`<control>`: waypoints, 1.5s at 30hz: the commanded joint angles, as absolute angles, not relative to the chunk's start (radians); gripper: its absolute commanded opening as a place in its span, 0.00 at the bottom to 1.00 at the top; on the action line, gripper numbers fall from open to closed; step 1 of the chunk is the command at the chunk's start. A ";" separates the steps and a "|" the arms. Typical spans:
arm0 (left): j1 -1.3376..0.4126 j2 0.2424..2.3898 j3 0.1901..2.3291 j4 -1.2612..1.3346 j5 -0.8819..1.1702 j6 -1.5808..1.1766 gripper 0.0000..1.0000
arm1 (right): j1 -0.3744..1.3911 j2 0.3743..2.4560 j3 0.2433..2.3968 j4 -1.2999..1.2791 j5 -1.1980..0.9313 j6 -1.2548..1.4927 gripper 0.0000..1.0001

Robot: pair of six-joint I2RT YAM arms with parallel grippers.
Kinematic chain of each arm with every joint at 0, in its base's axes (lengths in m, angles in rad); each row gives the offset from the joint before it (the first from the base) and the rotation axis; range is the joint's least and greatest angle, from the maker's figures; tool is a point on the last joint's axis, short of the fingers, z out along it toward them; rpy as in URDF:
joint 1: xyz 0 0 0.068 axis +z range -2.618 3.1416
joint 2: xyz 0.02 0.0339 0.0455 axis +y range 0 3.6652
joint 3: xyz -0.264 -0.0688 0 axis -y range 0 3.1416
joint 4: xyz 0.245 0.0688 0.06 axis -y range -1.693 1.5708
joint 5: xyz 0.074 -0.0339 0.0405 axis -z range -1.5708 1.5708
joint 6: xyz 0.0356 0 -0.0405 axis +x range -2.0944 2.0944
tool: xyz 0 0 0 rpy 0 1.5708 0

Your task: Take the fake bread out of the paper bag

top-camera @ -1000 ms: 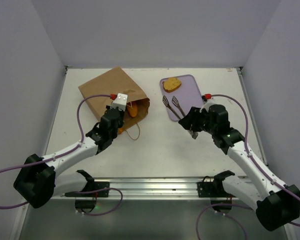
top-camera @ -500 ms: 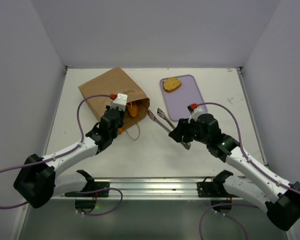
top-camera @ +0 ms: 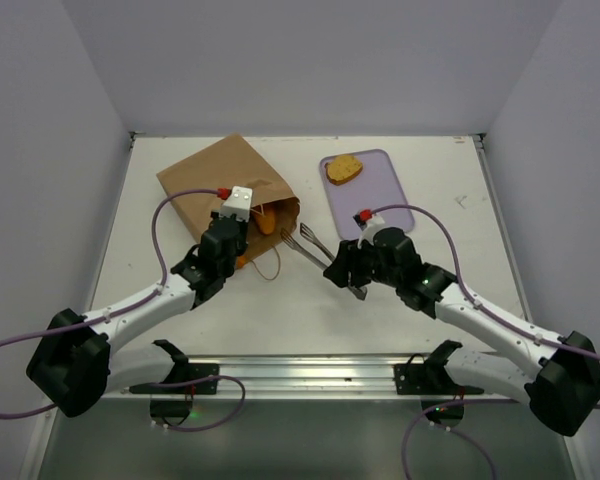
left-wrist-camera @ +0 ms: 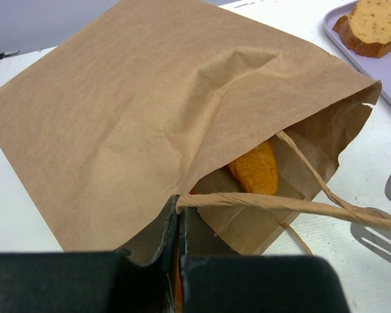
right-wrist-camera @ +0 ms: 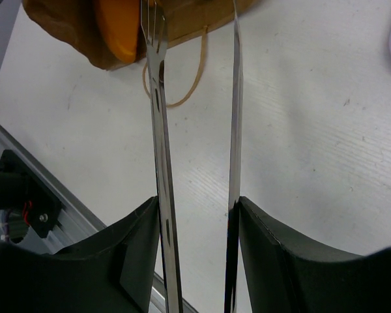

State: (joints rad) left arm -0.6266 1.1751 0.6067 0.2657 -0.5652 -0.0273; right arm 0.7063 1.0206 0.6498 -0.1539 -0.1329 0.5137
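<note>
Here, there is one large creased brown kraft paper bag (top-camera: 220, 180) lying on its side at the back left of the white table (top-camera: 310, 310), its mouth turned toward the table's middle. My left jaws are pressed closed on the bag's upper mouth edge, where a paper handle comes out, so that arm is gripping the bag. One thin looped handle (top-camera: 271, 264) lies on the table just beside them.

I count two clear pieces of glossy orange-golden toy bread. One plump loaf (left-wrist-camera: 255, 168) sits inside the bag, just within the mouth. The other, a flat golden slice (top-camera: 343, 168), rests at the far end of the single flat lavender tray (top-camera: 382, 202), which lies to the right of the bag and well apart from it. A further sliver of orange shows between my left fingers (left-wrist-camera: 163, 241), but I cannot tell whether it is a third piece.

My right jaws are clamped on the one pair of thin metal tongs (top-camera: 310, 247), holding them near the handle end. Their two blades stand apart, with the tips pointing at the bag's mouth and just beside it. In my right wrist view one slotted tip (right-wrist-camera: 152, 23) crosses the loaf in the bag; whether it touches I cannot tell
</note>
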 commanded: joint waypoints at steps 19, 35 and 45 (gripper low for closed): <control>-0.626 1.101 0.601 0.304 -0.568 -0.094 0.00 | 0.736 1.252 0.785 0.055 -0.118 0.496 0.52; -0.626 1.131 0.629 0.267 -0.558 -0.104 0.00 | 0.744 1.459 0.926 0.084 -0.031 0.437 0.53; -0.626 1.127 0.629 0.261 -0.549 -0.107 0.00 | 0.744 1.545 0.977 0.103 -0.018 0.436 0.56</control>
State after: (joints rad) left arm -0.6270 1.1332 0.5926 0.2523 -0.5480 -0.0719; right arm 0.7395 1.5314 0.9302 0.0326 -0.0383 0.4484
